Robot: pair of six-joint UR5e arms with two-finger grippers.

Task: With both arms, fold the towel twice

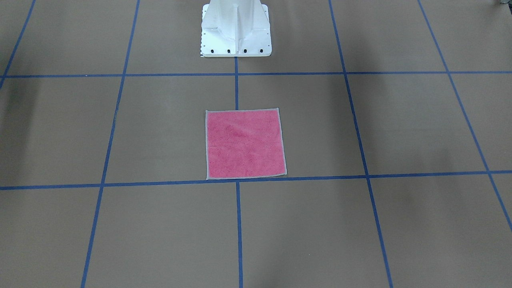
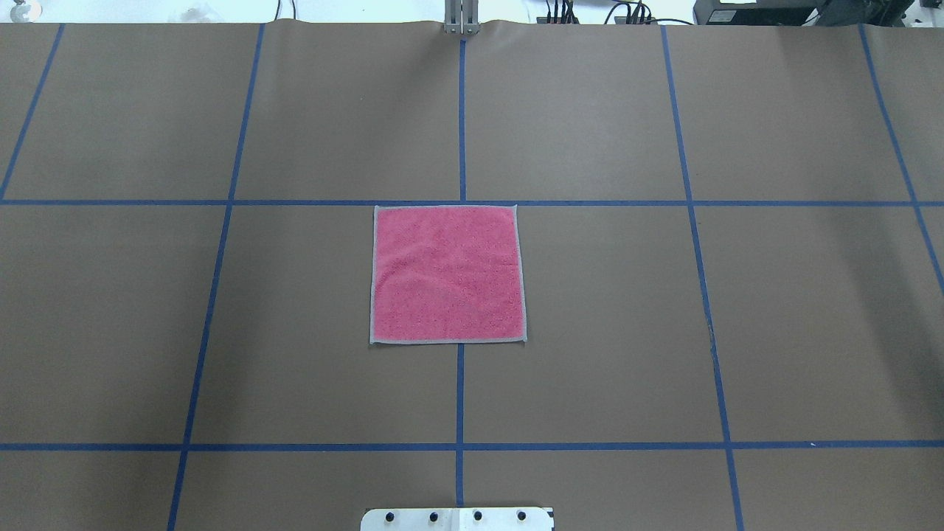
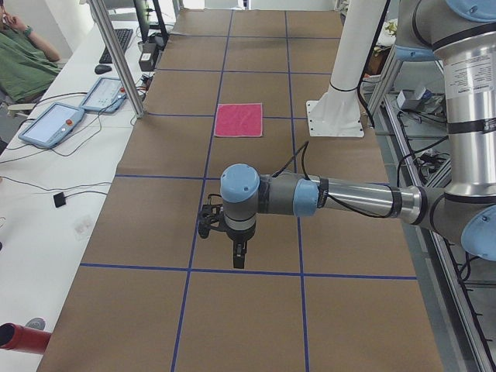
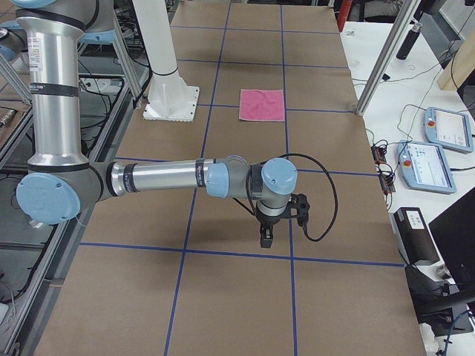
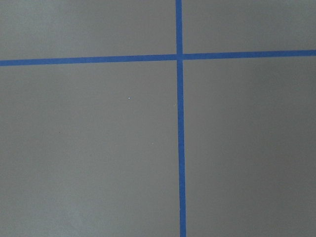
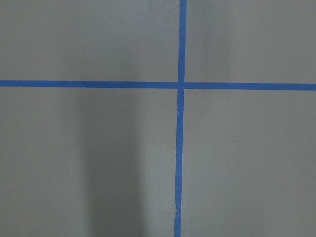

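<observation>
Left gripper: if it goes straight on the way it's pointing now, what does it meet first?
Probably the bare brown table surface, near a blue tape crossing. The left gripper points down, and its wrist view shows nothing else. The towel lies well off that line.

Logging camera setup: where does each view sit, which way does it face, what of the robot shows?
Front-facing: across the table, facing the robot; towel, white pedestal.
Overhead: behind the robot, looking forward; same towel and pedestal, no arms.
Exterior left: table's left end; left arm near.
Exterior right: table's right end; right arm near.
Left wrist: straight down on blue tape cross; nothing of the robot.
Right wrist: the same.
Both side views share the towel.
</observation>
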